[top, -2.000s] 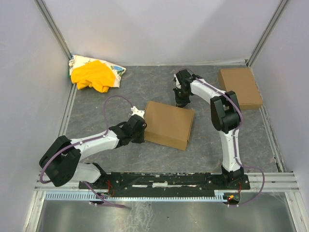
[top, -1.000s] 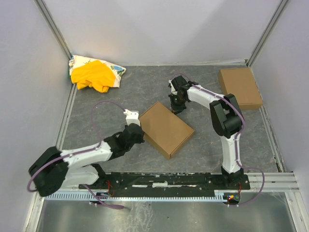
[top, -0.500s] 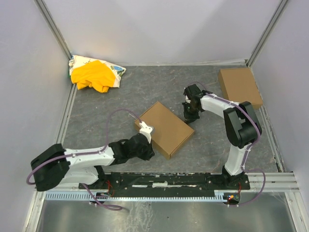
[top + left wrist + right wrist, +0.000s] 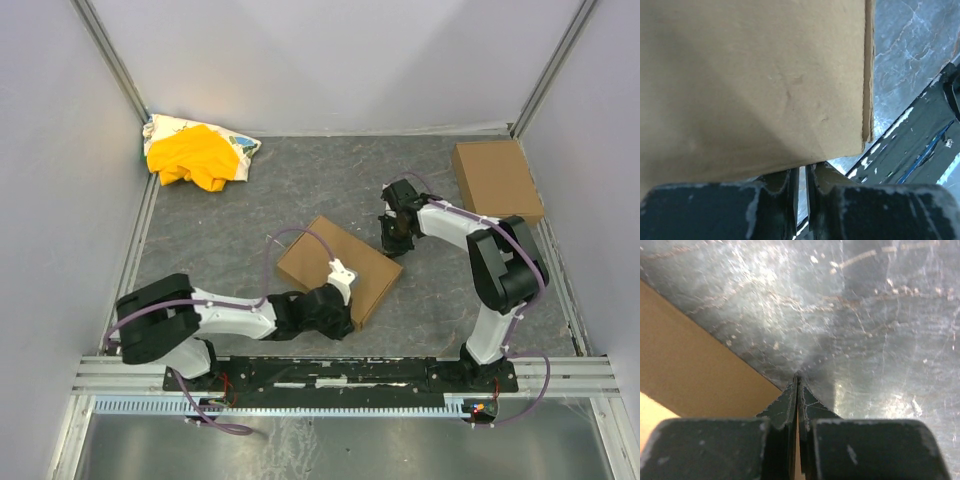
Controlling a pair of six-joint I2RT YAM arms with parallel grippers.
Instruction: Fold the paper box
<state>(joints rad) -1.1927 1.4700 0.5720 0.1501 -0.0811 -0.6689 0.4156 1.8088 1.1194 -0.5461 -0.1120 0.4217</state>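
Note:
The paper box [image 4: 340,262] lies folded shut as a flat brown carton in the middle of the table, turned at an angle. My left gripper [image 4: 343,318] is shut and empty, pressed against the box's near edge. In the left wrist view the box [image 4: 755,80] fills the upper part and the fingertips [image 4: 801,172] reach under its lower edge. My right gripper [image 4: 392,243] is shut and empty at the box's far right corner. In the right wrist view its tips [image 4: 797,379] touch the table right beside the box edge [image 4: 690,370].
A smaller ready-folded brown box [image 4: 497,180] sits at the back right. A yellow cloth on a printed bag [image 4: 195,152] lies at the back left. The black base rail [image 4: 340,372] runs along the near edge, close to the box's near corner. Walls enclose three sides.
My left arm swept right along the box's near side to its near edge. The box turned and slid a little nearer. My right gripper moved from the far side to the right corner.

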